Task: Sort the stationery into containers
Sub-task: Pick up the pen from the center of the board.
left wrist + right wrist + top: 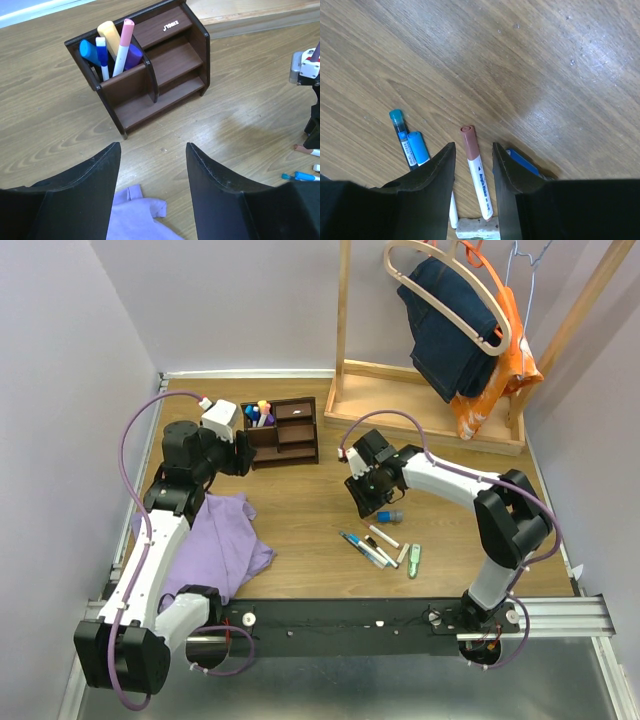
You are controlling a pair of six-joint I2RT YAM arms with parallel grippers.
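The dark brown organiser (283, 432) stands at the back of the table; its left compartment holds several markers (112, 47), blue, yellow, pink and purple. My left gripper (243, 453) is open and empty just left of it; in the left wrist view (152, 145) it faces the organiser (170, 65). My right gripper (367, 506) is open over the loose stationery. Its jaws (473, 145) straddle a white marker with a brown cap (479, 180) lying on the table, without touching it. Blue pens (410, 142) lie to the left. A stubby blue-grey cylinder (390, 515) and a pale green piece (414, 560) lie nearby.
A purple cloth (225, 540) lies by the left arm and shows under the left jaws (135, 217). A light wooden clothes rack (430, 405) with jeans and an orange garment stands at the back right. A whitish block (477, 227) lies at the marker's end.
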